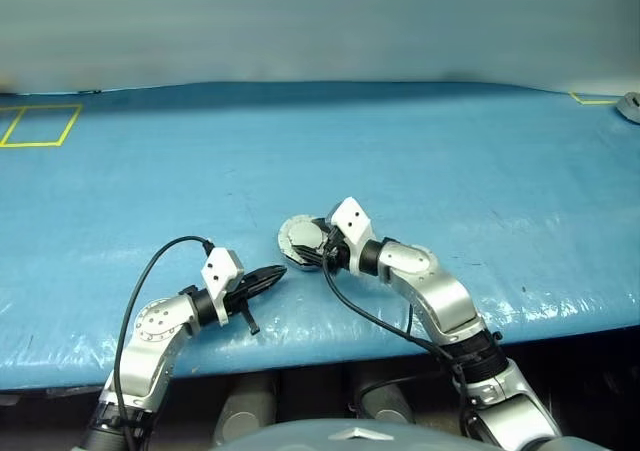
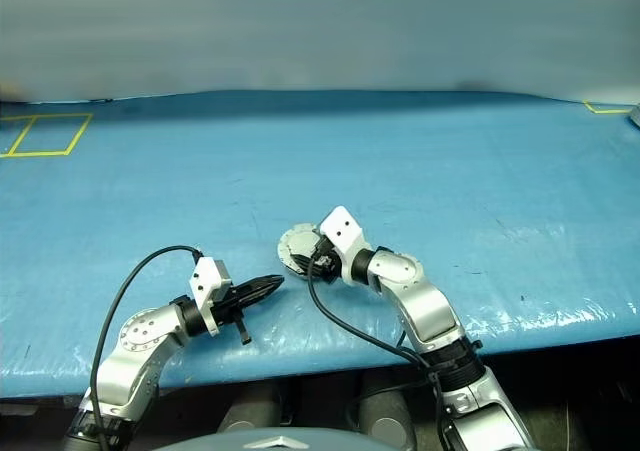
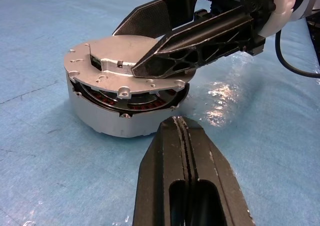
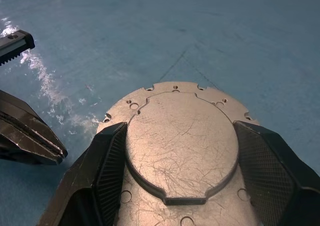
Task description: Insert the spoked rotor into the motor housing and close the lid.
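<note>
So the motor housing (image 1: 300, 239) sits just left of centre in the head view, on the blue table cover (image 1: 420, 161), with the lid (image 3: 125, 60) lying on top of it but not fully seated: in the left wrist view one edge is still propped up and you can see the copper-brown windings through the gap. The right gripper (image 4: 175, 151) is spread wide with a finger on each side of the raised centre of the lid, fingertips resting over its scratched silver face; whether it's actually squeezing I can't tell. The left gripper (image 1: 262, 279) is pressed together, holding nothing, its tip just beside the housing at lower left. No brand or readable writing on the lid or housing, only small holes round the rim. Yellow tape outlines (image 1: 40, 126) mark the cover at upper left.
</note>
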Available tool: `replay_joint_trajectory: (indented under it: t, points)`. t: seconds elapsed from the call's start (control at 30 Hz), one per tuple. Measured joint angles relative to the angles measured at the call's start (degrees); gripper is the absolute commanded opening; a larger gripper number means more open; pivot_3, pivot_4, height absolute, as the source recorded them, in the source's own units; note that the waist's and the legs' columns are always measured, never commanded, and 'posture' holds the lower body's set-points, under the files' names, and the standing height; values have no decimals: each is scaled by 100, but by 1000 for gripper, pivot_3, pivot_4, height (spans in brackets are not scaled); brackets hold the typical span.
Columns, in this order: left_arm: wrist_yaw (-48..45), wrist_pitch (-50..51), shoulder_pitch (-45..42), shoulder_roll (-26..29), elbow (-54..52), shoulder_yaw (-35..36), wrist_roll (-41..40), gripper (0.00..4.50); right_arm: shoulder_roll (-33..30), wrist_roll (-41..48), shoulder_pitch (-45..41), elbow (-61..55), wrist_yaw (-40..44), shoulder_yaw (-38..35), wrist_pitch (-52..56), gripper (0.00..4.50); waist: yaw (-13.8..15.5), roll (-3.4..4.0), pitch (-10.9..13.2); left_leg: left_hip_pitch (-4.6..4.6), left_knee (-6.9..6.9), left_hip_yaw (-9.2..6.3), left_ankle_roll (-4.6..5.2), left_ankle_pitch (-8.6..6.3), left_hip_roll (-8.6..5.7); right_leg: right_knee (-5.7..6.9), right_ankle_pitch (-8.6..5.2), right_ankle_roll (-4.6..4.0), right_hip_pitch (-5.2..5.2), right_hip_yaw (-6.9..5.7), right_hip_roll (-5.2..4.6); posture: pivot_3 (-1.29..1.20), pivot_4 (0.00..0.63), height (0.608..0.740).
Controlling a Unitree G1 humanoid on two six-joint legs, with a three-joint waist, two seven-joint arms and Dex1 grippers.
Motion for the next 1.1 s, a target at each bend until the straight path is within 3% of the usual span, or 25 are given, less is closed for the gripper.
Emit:
replay_joint_trajectory:
  t: [0.7, 1.1]
  points:
    - [-57, -11, -30, 50, 49, -17, 3, 0, -45, -437, 22, 106, -139, 208, -278, 3018, -5, 0, -1, 5, 2, 1, 0, 0, 1, 0, 0, 0, 3, 0, 0, 0, 150, 740]
    - [-51, -33, -106, 51, 54, -32, 3, 0, -4, -752, 90, 258, -431, 400, -475, 3018, -4, -1, -13, 55, 0, 2, -2, -1, 10, 0, -5, -3, 23, 1, -5, 0, 150, 740]
